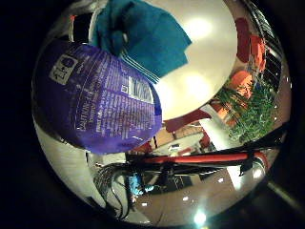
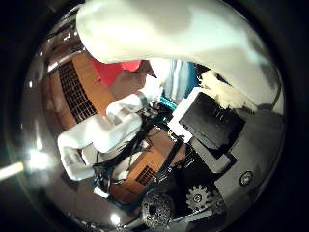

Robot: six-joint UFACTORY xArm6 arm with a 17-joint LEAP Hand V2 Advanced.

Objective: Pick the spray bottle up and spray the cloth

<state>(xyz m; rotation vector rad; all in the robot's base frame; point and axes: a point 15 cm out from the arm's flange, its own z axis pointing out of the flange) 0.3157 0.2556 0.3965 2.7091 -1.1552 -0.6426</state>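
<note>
The little finger side palm view sits very close to the spray bottle [image 1: 95, 95], whose purple label fills the left of the frame; beyond it lie the teal cloth [image 1: 143, 36] at upper centre and the white table [image 1: 205, 71]. The thumb side palm view looks across the hand [image 2: 120, 130], with the bottle's white top crowding its upper edge.

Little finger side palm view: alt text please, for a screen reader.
A purple-labelled spray bottle fills much of the view, close to the palm. Beyond it, a teal cloth lies crumpled on a white table.
</note>
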